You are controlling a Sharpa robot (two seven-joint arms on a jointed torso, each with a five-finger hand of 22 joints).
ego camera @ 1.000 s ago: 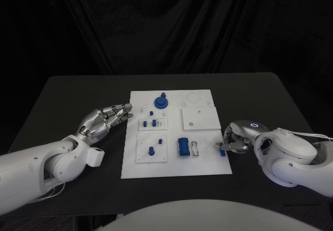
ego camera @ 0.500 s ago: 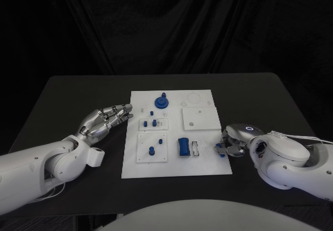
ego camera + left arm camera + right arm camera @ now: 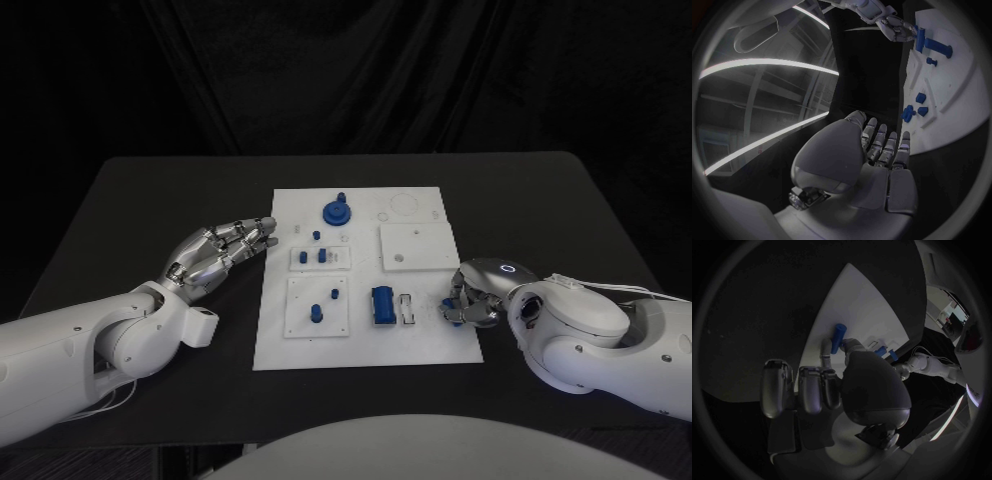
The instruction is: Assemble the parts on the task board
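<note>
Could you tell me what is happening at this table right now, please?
The robot is assembling small blue parts on the white rectangular task board on the black table. Its silver right hand is at the board's right edge, pinching a small blue cylindrical peg. Its silver left hand hovers open above the table beside the board's left edge, holding nothing. Other pieces sit on the board, among them a round blue gear-like disc and a blue block.

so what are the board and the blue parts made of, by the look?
Board: looks like matte white plastic, flat and glare-free, though painted sheet is possible. Blue parts: probably plastic, uniform saturated colour with a soft sheen, possibly printed or moulded.
</note>
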